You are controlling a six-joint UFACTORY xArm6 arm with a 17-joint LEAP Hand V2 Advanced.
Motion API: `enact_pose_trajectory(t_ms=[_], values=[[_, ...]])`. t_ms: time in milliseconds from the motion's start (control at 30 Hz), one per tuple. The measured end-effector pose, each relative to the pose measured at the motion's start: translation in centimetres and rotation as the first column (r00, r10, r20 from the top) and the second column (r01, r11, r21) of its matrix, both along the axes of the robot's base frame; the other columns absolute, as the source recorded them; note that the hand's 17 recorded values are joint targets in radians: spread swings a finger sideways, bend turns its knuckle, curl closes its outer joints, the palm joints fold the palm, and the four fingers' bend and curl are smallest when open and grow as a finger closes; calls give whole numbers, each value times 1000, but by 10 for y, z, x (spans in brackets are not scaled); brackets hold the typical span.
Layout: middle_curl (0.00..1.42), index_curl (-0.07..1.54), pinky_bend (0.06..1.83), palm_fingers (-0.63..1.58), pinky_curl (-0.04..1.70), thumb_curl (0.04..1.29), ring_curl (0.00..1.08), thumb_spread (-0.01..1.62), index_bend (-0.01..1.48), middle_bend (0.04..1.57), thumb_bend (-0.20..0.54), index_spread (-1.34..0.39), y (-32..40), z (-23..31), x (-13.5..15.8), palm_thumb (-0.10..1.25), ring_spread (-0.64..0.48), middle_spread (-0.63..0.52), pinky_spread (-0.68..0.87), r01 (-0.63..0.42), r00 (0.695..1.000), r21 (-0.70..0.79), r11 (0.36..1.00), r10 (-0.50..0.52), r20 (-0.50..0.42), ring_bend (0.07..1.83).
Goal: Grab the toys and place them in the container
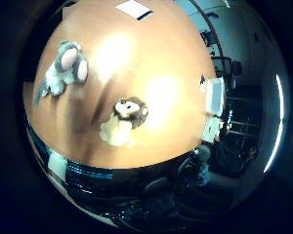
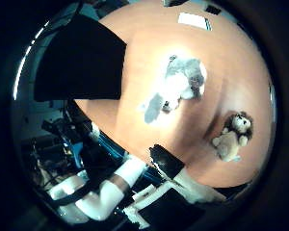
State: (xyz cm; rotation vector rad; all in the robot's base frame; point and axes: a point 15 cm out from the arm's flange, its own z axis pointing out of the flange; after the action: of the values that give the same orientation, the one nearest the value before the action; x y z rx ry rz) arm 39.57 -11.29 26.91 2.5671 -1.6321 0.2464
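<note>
Toys lie loose on the orange-brown worktop (image 1: 151, 53), and both are well below the palm, so the hand is high above the surface and carrying nothing that shows. A grey and white plush animal (image 2: 180, 84), with pale pink inside its ears, lies sprawled toward one side of the worktop. A small tan lion with a dark mane (image 1: 124, 119) lies apart from it, nearer the worktop's edge. Neither toy touches the other.

A large black shape (image 2: 82, 60) sits at one edge of the worktop in the thumb side view; it may be the container, but I cannot tell from here whether it is open-topped or what it is. A white sheet of paper (image 1: 133, 9) lies at the far end of the worktop, and a white boxy thing (image 1: 214, 95) stands at another edge.

Of the hand (image 2: 135, 187), only white and black parts show at the rim of the thumb side view. They look roughly extended and hold nothing, yet whether the fingers are truly straight or partly curled I cannot tell.

By my reading, the task stands at its start: both toys are still out and no grasp is under way. The next move calls for choosing one toy, bringing the palm down over it, and closing the fingers round its soft body.
</note>
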Motion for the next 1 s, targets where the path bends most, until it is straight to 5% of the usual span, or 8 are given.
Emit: enact_pose_trajectory(t_ms=[733,1000], values=[[296,289,336,64,318,316,266,999,175,184,-26,-423,36,-107,47,658,190,-20,393,-100,992,-7,995,99,-77,205],[303,287,406,358,316,314,277,995,172,205,-26,-450,27,-115,47,630,124,-96,473,-110,990,-60,992,104,-95,296]])
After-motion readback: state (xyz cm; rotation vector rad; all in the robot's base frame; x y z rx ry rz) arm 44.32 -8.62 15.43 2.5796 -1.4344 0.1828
